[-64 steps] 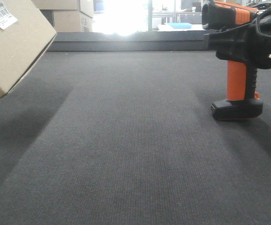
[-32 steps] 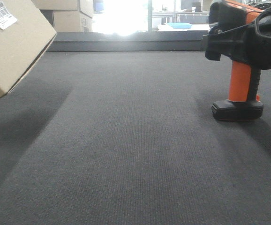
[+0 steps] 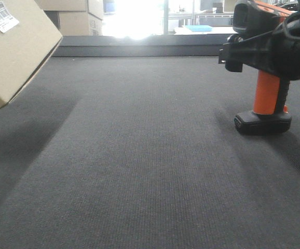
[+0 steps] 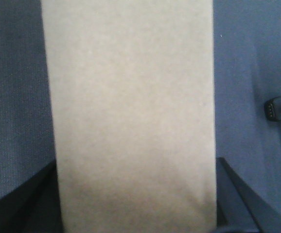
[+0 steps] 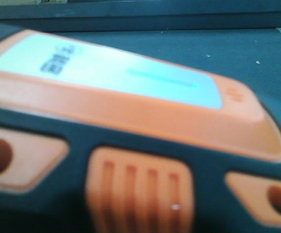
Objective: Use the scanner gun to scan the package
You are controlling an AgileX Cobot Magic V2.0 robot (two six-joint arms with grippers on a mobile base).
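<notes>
One package (image 3: 15, 52), plain tan cardboard with one white barcode label (image 3: 1, 15), hangs tilted at the left, clamped in the left end effector (image 4: 135, 208). One scanner gun (image 3: 268, 93), black with an orange stem, stands foot-down on the dark bench (image 3: 139, 155) at the right. The right end effector (image 3: 264, 52) is at its body. Two cardboard boxes (image 3: 80, 23) sit behind.
</notes>
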